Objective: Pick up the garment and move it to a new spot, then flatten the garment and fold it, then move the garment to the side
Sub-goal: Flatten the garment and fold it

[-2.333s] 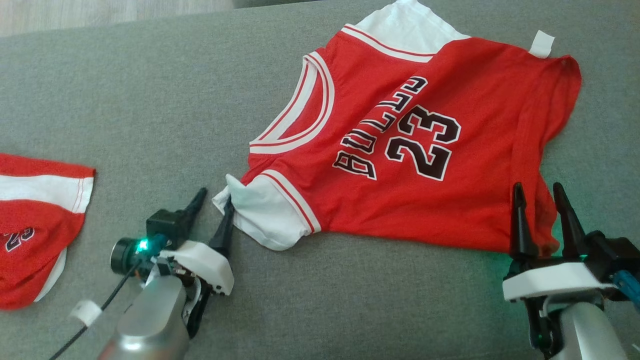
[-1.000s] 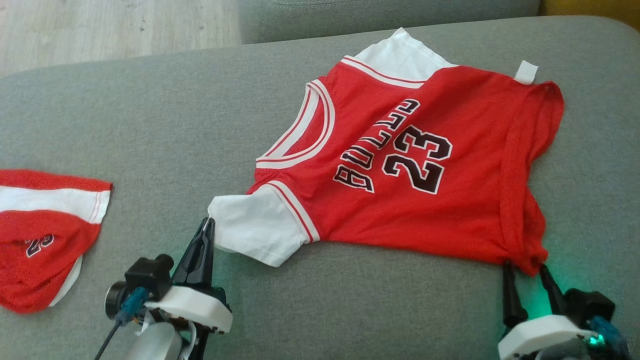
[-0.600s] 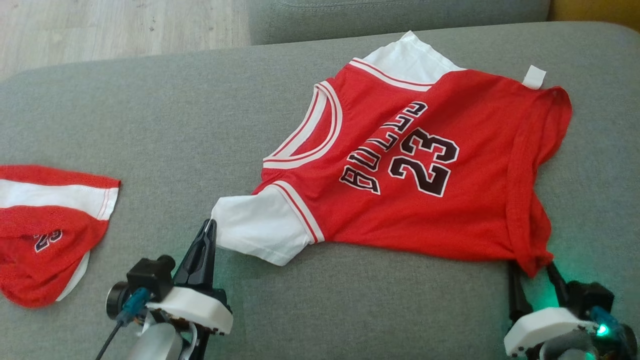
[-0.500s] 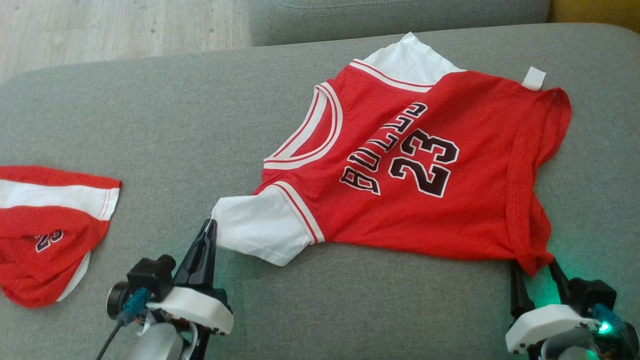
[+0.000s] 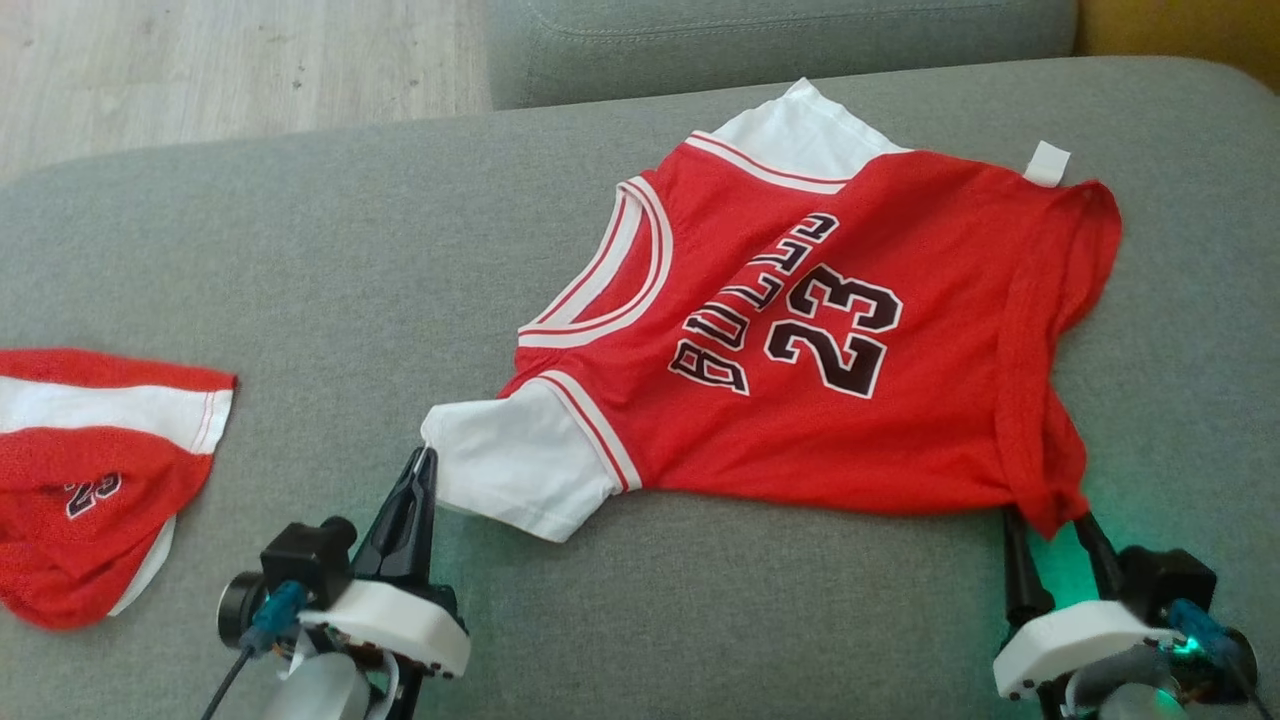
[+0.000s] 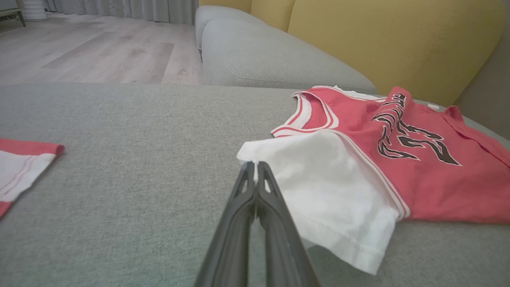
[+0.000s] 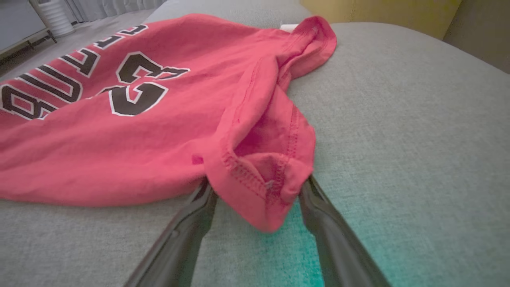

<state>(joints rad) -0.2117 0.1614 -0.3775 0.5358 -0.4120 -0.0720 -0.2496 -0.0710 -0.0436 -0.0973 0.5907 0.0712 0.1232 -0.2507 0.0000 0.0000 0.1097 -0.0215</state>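
Note:
The garment (image 5: 800, 400) is a red jersey with white sleeves and black "23" lettering, lying spread on the grey sofa seat (image 5: 300, 280). My left gripper (image 5: 425, 458) is shut, its tips pinching the corner of the near white sleeve (image 5: 510, 465). The left wrist view shows the closed fingertips (image 6: 254, 164) right at that sleeve (image 6: 326, 187) edge. My right gripper (image 5: 1045, 520) stands open at the garment's near right hem corner. In the right wrist view the bunched red hem (image 7: 259, 175) hangs between the two spread fingers of that gripper (image 7: 257, 185).
A second red and white piece of clothing (image 5: 90, 470) lies at the seat's left edge. Behind the seat are another grey cushion (image 5: 750, 40) and yellow back cushions (image 6: 378, 36). Wooden floor (image 5: 200, 60) shows at the far left.
Since the oldest frame my left gripper has shut at the sleeve corner and the right gripper has drawn back to the hem corner. Over the last second the camera shifted slightly and the right gripper began to close.

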